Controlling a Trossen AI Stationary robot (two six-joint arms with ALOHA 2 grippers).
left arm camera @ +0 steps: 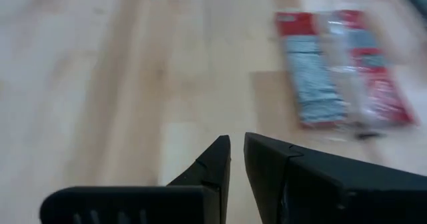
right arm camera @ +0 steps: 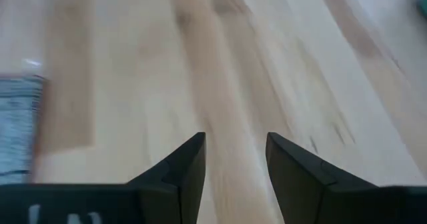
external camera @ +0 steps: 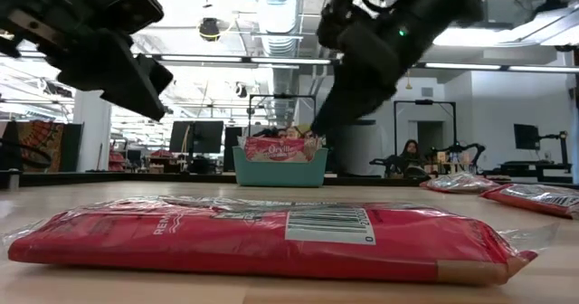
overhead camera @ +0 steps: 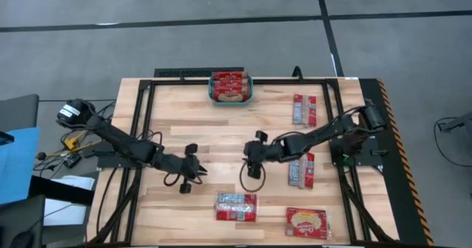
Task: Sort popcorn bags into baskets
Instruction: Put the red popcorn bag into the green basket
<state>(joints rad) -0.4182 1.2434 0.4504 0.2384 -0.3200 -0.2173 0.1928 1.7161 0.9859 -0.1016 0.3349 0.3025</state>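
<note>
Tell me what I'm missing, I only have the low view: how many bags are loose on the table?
Observer: Four popcorn bags in the high view: two along the near edge, two on the right side by the right arm.
Operator: Right gripper holding one?
Observer: No. The right gripper is open over bare wood, with nothing between its fingers.
Operator: And the left?
Observer: The left gripper is mid-table, beside the right one but apart from it, with no bag under it.

L gripper (left arm camera: 237, 159) hovering over bare wood worktop (left arm camera: 120, 84), jaws nearly closed w/ nothing btwn. One popcorn bag (left arm camera: 340, 67) lying flat ahead, off to one side.
</note>
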